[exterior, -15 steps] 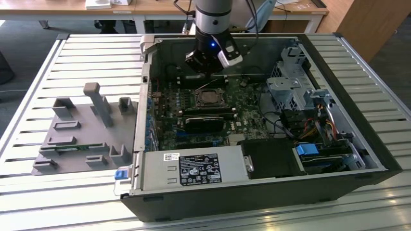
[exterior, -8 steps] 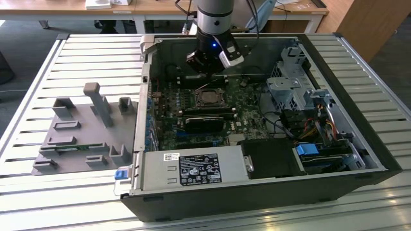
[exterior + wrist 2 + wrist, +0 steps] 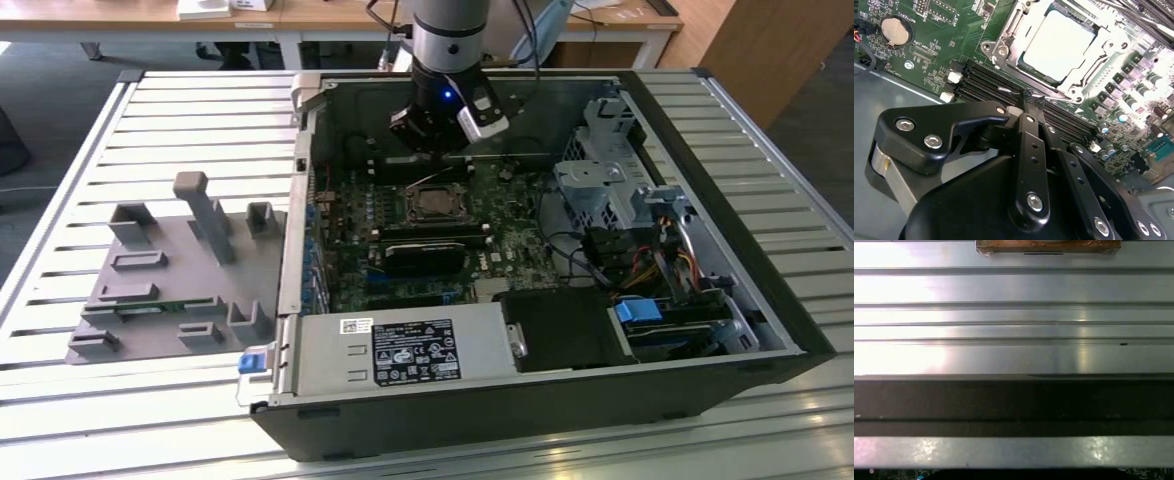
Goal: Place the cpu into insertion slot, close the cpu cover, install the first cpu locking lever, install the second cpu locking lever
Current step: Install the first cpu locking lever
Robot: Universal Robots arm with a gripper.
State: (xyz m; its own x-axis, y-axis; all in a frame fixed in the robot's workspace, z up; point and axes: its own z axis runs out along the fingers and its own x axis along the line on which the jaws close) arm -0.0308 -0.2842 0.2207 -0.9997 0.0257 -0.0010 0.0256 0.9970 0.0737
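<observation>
The cpu (image 3: pixel 1056 44), with its silver-grey top up, lies in the insertion slot (image 3: pixel 430 204) on the green motherboard. The silvery cpu cover (image 3: pixel 1010 31) is down and frames it. My gripper (image 3: pixel 1026 93) hangs over the black memory slots (image 3: pixel 979 82) just beside the socket, its black fingers (image 3: pixel 1026 150) shut together. A thin silvery locking lever (image 3: pixel 1005 89) runs across right at the fingertips; whether it is pinched or merely touched is unclear. In the exterior view the gripper (image 3: pixel 438 140) sits just behind the socket, inside the open computer case (image 3: pixel 534 400).
The case lies on a slatted metal table (image 3: pixel 1014 290). A grey fixture plate (image 3: pixel 174 270) with upright blocks sits at the exterior view's left. Drive cages and cables (image 3: pixel 641 230) crowd the case's right side, and the power supply (image 3: pixel 400 350) fills its near end. A coin battery (image 3: pixel 896 30) sits on the board.
</observation>
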